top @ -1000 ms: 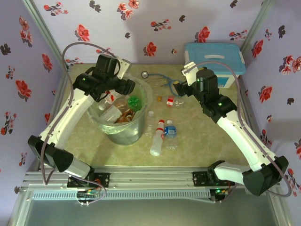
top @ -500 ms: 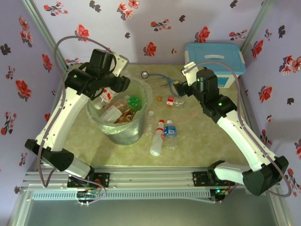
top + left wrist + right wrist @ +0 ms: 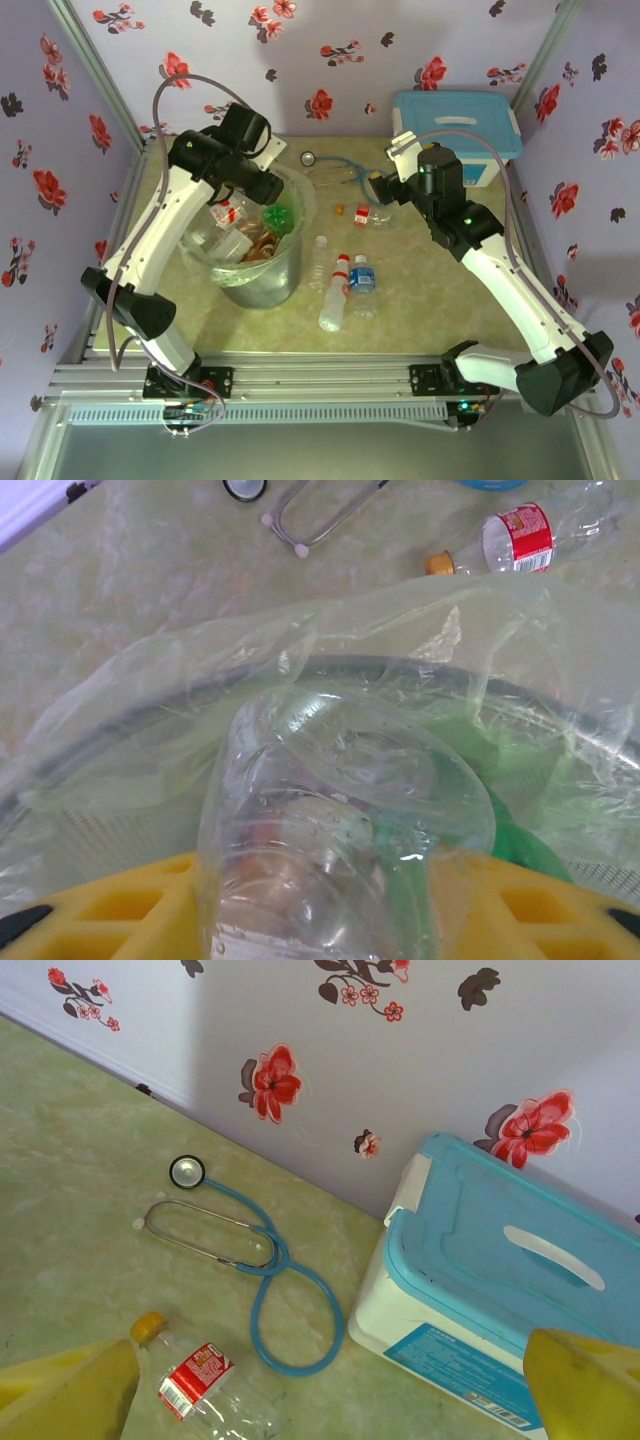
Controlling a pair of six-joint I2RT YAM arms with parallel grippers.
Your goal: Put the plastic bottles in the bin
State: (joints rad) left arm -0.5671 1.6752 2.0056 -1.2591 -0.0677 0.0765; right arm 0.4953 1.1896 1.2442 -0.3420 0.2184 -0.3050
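- Left wrist view: the left gripper [image 3: 320, 905] has its yellow fingers [image 3: 110, 915] pinched about halfway in on a clear bottle [image 3: 340, 800]. It hangs right over the bag-lined rim of the bin [image 3: 150, 715].
- The bin's got a decent pile in it already, green bottle [image 3: 285, 218] included.
- The right gripper [image 3: 327, 1385] is spread wide with nothing in it, hovering over a red-label bottle [image 3: 205, 1385] near the stethoscope [image 3: 250, 1260].
- Left on the table: that one, plus a see-through bottle [image 3: 318, 262], a red-capped bottle [image 3: 335, 297] and a blue-label bottle [image 3: 362, 283] beside the bin.
- I'd call it well past halfway: this drop, then four more.
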